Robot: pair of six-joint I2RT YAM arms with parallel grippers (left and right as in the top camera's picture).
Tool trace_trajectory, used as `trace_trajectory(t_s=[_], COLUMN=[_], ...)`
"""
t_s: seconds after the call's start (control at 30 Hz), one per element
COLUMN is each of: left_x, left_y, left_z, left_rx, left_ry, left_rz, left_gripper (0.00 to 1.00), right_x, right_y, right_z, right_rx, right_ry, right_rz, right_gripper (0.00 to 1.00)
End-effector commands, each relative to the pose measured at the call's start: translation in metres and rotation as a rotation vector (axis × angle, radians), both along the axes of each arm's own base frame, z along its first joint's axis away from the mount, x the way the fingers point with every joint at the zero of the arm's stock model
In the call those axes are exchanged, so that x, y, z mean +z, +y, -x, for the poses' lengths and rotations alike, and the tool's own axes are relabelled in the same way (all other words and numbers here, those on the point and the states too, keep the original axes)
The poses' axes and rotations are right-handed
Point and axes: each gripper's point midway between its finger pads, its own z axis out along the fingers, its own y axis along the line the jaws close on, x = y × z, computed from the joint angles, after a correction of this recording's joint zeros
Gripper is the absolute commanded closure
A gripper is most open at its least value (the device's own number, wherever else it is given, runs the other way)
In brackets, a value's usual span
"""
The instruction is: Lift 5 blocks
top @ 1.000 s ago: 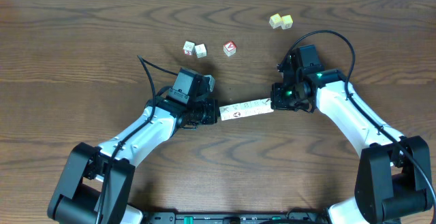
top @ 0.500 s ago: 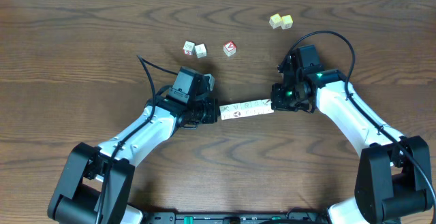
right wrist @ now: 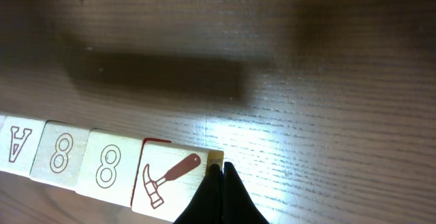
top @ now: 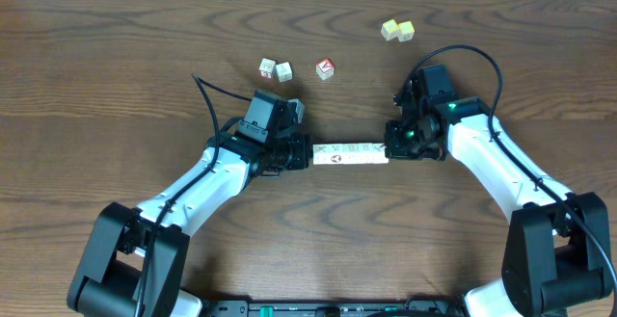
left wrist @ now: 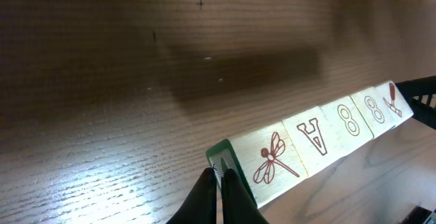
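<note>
Five blocks (top: 350, 153) hang in one row just above the table (top: 116, 47), its shadow cast apart. The left gripper (top: 308, 153) and right gripper (top: 389, 150), jaws closed, press tips against the row's end faces. Faces read dragonfly, A, 8, 8, hammer. Two whitish cubes (top: 275, 68), a red-faced cube (top: 326, 67) and two yellow cubes (top: 397, 30) sit beyond the row, well apart from it.
</note>
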Motion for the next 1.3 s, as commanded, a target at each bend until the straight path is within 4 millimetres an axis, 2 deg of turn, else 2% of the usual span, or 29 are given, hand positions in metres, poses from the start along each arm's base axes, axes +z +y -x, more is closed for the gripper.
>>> trace_trajectory(t_s=[0.0, 0.27, 0.77, 1.27], left_x=[0.041, 0.043, 0.061, 0.06], left_y=[-0.027, -0.027, -0.027, -0.026], left_z=[-0.009, -0.01, -0.01, -0.009], left_rx=[-0.063, -0.063, -0.065, -0.065], left_ry=[-0.071, -0.076, -0.119, -0.115], left_rz=[0.111, 0.113, 0.132, 0.13], left_gripper=[0.93, 0.93, 0.93, 0.93], right_x=[0.029, 0.031, 0.033, 0.053], right_y=[0.041, 0.04, 0.041, 0.042], right_z=[-0.001, -0.001, -0.003, -0.007], right_rx=[0.064, 0.064, 0.064, 0.067], right_ry=[-0.012, -0.011, -0.017, -0.056], right_rz=[-0.161, -0.161, -0.163, -0.173], right_gripper=[0.99, 0.99, 0.99, 0.99])
